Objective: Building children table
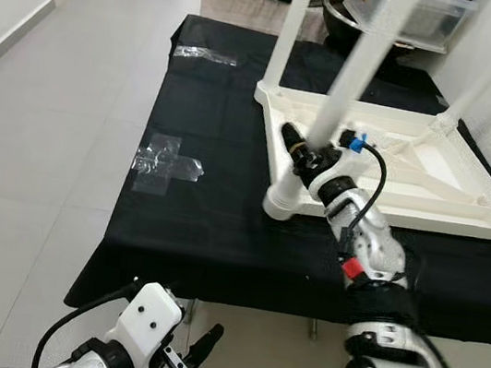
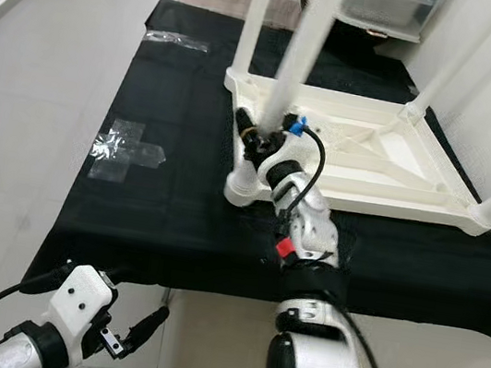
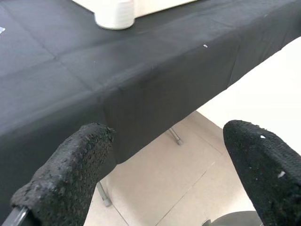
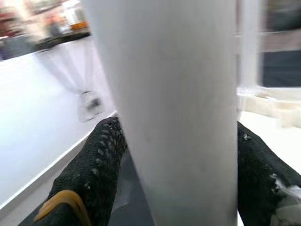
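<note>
The white table leg (image 1: 348, 79) leans over the near corner socket (image 1: 283, 197) of the upturned children's table (image 1: 433, 181) on the black-draped worktop (image 1: 193, 222), clenched low down by the right claw (image 1: 302, 152). To seat it well, I judge it should be brought upright over the socket, then pressed straight down. The left claw (image 3: 164, 165) hangs spread just off the worktop's edge

The cloth (image 1: 203, 215) on the tabletop is black and plain. The children table (image 1: 431, 190) lying upside down on it is white, and so is the table leg (image 1: 362, 67). The floor (image 1: 33, 169) is pale grey tiles. A patch of clear shiny tape (image 1: 164, 164) sits on the black cloth. The right gripper (image 1: 299, 151) has black bumpy fingers (image 4: 99, 165), one with a yellow band (image 4: 59, 202). Its arm has a blue clip (image 1: 356, 145) and a red tag (image 1: 352, 267). The left gripper (image 3: 164, 174) is black and dotted too.
</note>
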You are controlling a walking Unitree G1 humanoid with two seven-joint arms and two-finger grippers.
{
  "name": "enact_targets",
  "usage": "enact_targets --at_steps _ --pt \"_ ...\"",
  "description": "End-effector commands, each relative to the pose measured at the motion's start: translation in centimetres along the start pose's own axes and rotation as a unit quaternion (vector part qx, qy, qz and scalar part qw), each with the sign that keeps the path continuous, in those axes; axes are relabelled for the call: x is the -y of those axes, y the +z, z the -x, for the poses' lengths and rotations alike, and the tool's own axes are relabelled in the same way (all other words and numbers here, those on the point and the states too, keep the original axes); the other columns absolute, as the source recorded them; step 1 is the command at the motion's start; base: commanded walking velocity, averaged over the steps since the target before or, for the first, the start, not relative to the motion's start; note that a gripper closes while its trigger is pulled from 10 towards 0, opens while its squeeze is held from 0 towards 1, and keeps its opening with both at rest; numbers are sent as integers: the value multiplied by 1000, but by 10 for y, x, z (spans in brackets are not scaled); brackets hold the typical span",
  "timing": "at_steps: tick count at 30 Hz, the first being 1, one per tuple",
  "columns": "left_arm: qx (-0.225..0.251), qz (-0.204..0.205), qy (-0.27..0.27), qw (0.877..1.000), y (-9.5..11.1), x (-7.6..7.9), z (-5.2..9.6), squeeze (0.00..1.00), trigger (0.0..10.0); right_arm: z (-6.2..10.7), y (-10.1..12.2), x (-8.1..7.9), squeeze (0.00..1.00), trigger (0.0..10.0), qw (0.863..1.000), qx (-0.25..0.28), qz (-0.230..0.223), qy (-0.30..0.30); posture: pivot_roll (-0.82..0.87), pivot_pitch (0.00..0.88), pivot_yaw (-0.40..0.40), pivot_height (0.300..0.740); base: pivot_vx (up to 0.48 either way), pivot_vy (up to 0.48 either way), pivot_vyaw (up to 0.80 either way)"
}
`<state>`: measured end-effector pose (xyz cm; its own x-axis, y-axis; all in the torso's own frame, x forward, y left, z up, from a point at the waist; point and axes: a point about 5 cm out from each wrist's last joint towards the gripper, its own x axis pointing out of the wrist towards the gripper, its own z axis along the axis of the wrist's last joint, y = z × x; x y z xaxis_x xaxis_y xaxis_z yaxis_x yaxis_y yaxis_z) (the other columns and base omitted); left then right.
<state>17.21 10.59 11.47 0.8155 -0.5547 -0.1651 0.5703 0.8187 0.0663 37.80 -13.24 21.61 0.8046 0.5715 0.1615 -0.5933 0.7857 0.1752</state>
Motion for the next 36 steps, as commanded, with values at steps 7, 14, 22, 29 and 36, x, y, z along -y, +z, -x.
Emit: enact_targets --at_steps 7,14,22,29,36 --pt "-6 6 -2 1000 -3 3 1 0 10000 28 -6 -31 0 10000 942 -91 -3 322 137 97 -144 740 0 0 0" --pt "-6 5 0 1000 -3 2 1 0 10000 29 -10 -48 0 3451 907 -107 -6 406 142 98 -145 740 0 0 0" --pt "-7 6 0 1000 -3 3 1 0 10000 1 -10 -29 0 0 968 -91 61 228 142 97 -146 740 0 0 0" --pt "-7 7 -3 1000 -3 2 1 0 10000 -5 -10 11 0 0 988 -70 68 -123 137 95 -144 740 0 0 0" --pt "-8 7 -4 1000 -4 2 1 0 10000 18 -15 29 0 0 927 -49 54 -367 138 94 -143 740 0 0 0"
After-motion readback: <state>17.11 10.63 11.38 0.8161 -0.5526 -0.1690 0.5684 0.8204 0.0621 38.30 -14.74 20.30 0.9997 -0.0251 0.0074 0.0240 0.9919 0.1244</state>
